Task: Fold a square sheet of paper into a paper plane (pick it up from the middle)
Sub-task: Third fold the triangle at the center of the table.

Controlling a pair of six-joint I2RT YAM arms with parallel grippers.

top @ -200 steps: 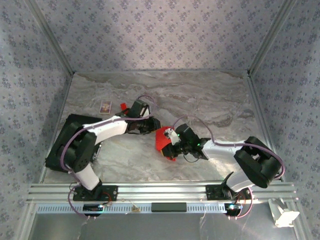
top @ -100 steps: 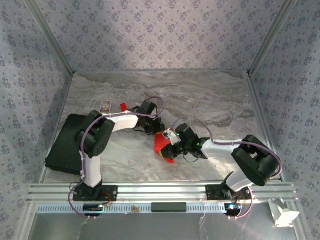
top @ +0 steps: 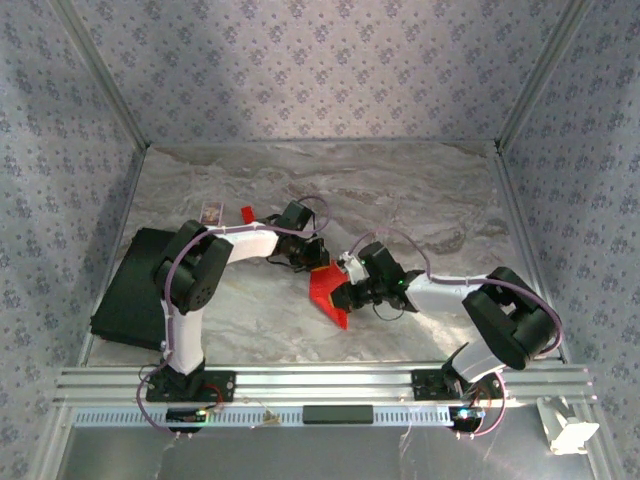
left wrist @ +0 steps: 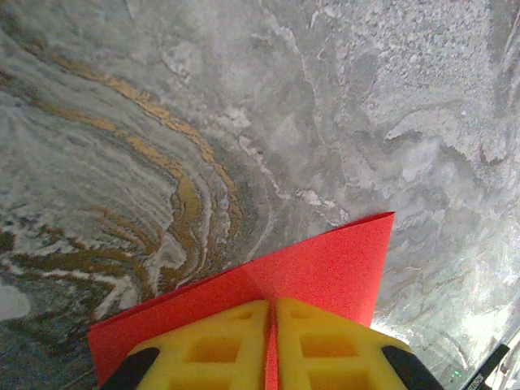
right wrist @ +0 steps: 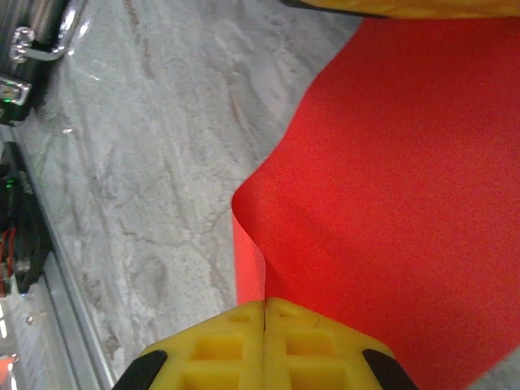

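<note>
Where the two arms converge at the middle of the marbled table [top: 430, 200], the holdings read as follows.

Red sheet of paper [top: 322, 290]: creased and folded, raised between the two grippers just left of table centre; in the top view it narrows to a point toward the near edge.
Left gripper [top: 318, 264]: clenched on the sheet's far edge; in the left wrist view its yellow pads [left wrist: 215, 345] meet with a thin strip of red [left wrist: 325, 268] pinched between them, a paper corner jutting out to the right.
Right gripper [top: 343, 292]: clenched on the sheet from the right; in the right wrist view a fold of the paper [right wrist: 382, 203] runs down into the closed yellow pads [right wrist: 313, 345].
Paper surface: plain, unmarked, bright red.
Small patterned card [top: 211, 211]: flat on the table, far left, well apart from the paper.
Small red block [top: 246, 212]: just right of the card.
Black mat [top: 120, 295]: lying along the table's left edge, beside the left arm.
Aluminium rail [top: 320, 380]: along the near edge, carrying both arm bases.
</note>
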